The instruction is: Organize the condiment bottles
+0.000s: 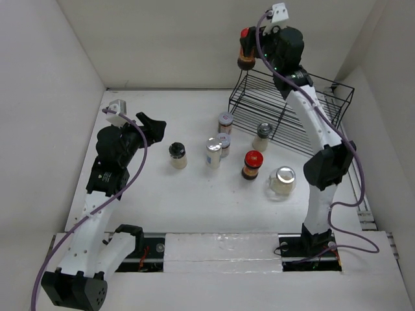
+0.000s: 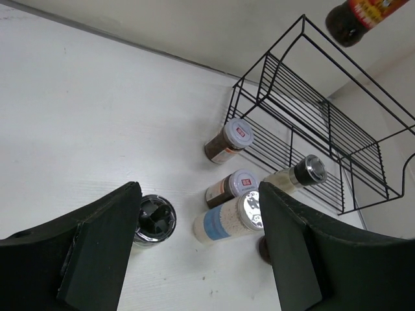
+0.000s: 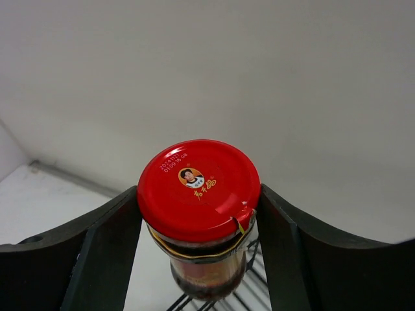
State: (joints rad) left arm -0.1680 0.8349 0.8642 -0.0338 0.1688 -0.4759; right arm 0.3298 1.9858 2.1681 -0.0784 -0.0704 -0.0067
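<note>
My right gripper (image 1: 249,46) is shut on a red-lidded jar (image 3: 198,194) of dark sauce and holds it high above the left end of the black wire rack (image 1: 292,110). The jar also shows in the left wrist view (image 2: 363,16). My left gripper (image 1: 154,124) is open and empty, above and left of the black-lidded jar (image 1: 177,155), (image 2: 154,219). On the table stand a second red-lidded jar (image 1: 252,164), a blue-labelled silver-lidded jar (image 1: 213,151), (image 2: 230,220), two brown silver-lidded jars (image 1: 225,122), (image 2: 228,141), a pale jar (image 1: 262,136) by the rack, and a wide pale jar (image 1: 281,181).
The wire rack stands at the back right against the white walls, its shelves bare. White walls enclose the table on the left, back and right. Purple cables hang from both arms.
</note>
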